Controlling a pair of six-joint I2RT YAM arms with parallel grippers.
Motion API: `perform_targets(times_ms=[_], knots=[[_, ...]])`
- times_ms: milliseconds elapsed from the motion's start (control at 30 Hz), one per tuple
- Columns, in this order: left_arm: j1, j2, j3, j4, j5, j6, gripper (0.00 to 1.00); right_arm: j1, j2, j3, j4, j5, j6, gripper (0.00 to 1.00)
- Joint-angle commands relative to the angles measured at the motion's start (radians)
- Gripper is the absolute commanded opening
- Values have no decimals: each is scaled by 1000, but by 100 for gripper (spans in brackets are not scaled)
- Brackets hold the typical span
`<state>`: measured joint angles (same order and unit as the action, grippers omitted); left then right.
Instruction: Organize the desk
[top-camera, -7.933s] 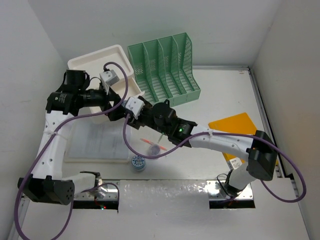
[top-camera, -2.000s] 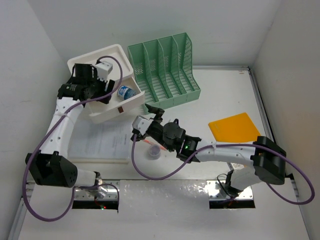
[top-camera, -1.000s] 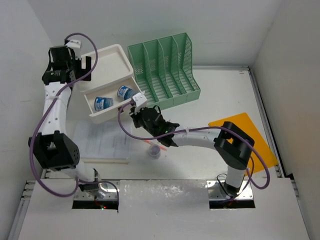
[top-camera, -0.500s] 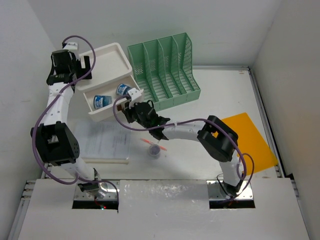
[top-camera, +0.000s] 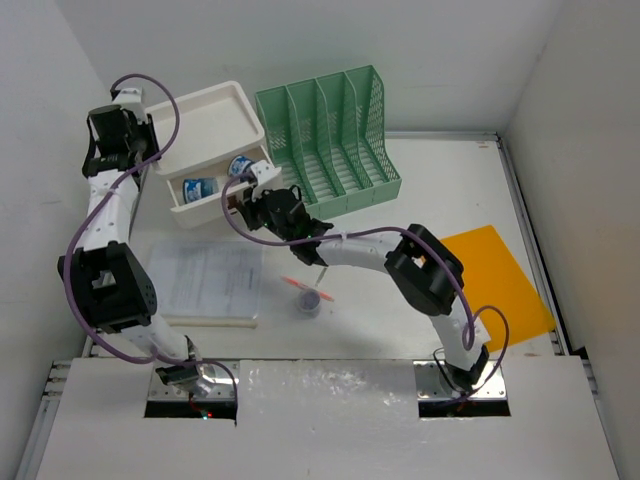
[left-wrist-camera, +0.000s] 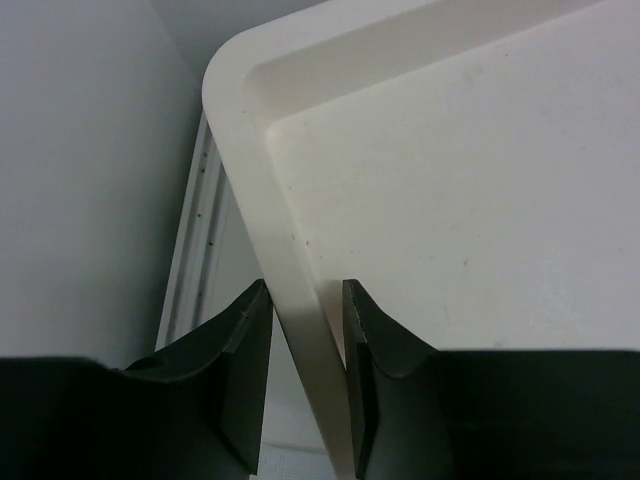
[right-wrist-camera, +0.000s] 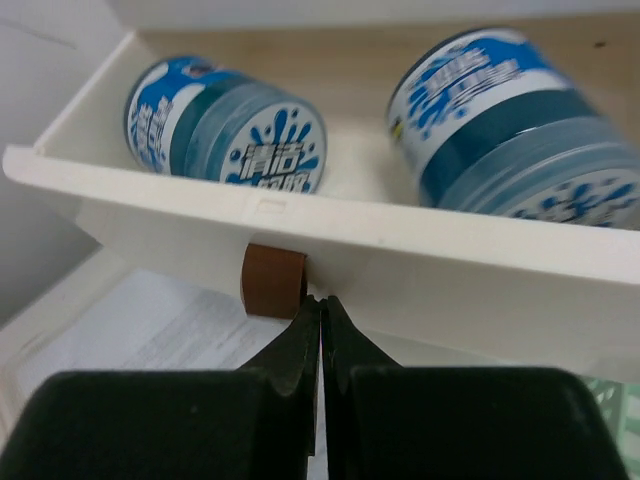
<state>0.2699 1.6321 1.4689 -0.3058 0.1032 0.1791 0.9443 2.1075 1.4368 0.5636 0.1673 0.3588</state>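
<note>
On the white desk (top-camera: 430, 190), a white drawer box (top-camera: 210, 120) stands at the back left. Its top drawer (top-camera: 205, 203) stands partly open, and two blue-and-white cans (top-camera: 199, 186) (top-camera: 240, 166) lie inside it. My left gripper (top-camera: 145, 150) (left-wrist-camera: 305, 290) straddles the box's left rim (left-wrist-camera: 285, 270), jaws closed in on it. The right gripper (top-camera: 243, 195) (right-wrist-camera: 321, 300) is shut and empty. Its tips press on the drawer front (right-wrist-camera: 450, 270) just right of the brown handle (right-wrist-camera: 273, 281). Both cans (right-wrist-camera: 230, 125) (right-wrist-camera: 520, 110) show above it.
A green mesh file rack (top-camera: 325, 135) stands right of the box. Printed papers (top-camera: 210, 280) lie in front of it, with a pink pen (top-camera: 295, 283) and a small lilac round thing (top-camera: 311, 300) beside them. An orange folder (top-camera: 495, 280) lies at the right.
The drawer has slid further into the box with the right gripper's tips on its front. My left gripper has closed from wide open onto the box's rim.
</note>
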Motion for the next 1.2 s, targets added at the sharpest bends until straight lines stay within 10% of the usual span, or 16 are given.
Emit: perform_targets(times_ms=[0,933,1167], knots=[[-32,21,-56,-208,220,13,2,-52,6,102,125,21,-4,0],[-2,-37,-45,-273,371,10,8,-114,329,567,-1,-35,-26,0],[9,-74,-82,-202,369,-55,13,-52,319,399,78,57,-31,41]])
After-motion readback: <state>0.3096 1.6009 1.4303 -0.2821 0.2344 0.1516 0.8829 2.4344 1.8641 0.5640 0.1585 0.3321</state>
